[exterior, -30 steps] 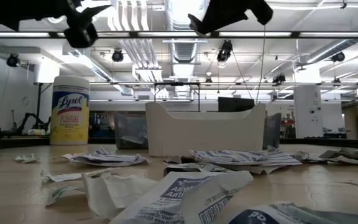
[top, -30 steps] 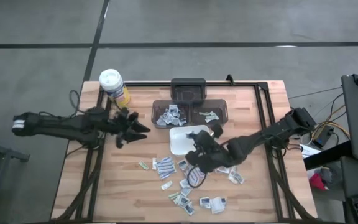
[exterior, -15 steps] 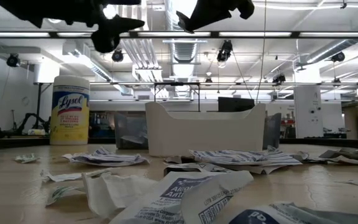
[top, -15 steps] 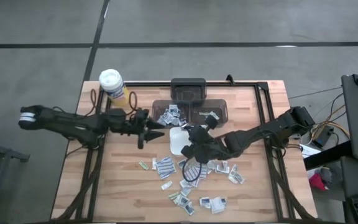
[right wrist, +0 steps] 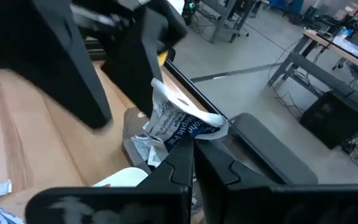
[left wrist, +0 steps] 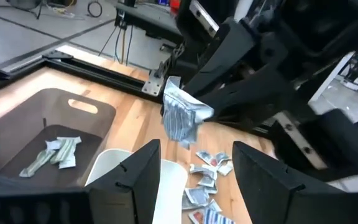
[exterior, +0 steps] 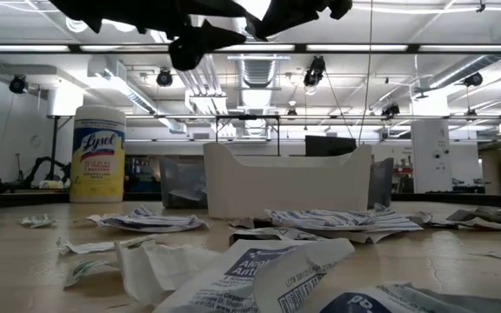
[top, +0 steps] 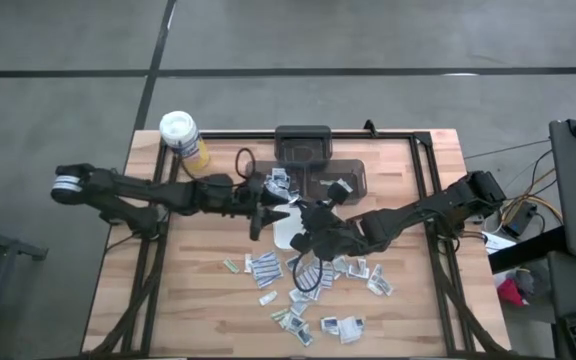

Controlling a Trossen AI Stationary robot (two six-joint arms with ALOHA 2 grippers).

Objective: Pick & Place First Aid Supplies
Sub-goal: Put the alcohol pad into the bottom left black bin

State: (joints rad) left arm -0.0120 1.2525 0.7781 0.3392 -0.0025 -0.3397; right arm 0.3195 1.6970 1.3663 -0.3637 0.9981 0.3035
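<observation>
The first aid supplies, small flat sealed packets in white and grey with bluish print, lie mostly scattered on the wooden table (top: pixel 198 300) on its near half; a few sit in the dark two-compartment bin (top: pixel 353 180) at the far edge. One crumpled white packet with blue print (right wrist: pixel 179 124) is up off the table, clamped between the closed fingers of my right gripper (right wrist: pixel 190 144) above the white rectangular tray (top: pixel 286 232). Over the last second my left arm has swung in from the left side of the table, and my left gripper (left wrist: pixel 194 165) now hangs just beside that packet with its fingers partly open, facing it. I judge this a handover setup: the left is positioned to receive, but it has not yet closed.
</observation>
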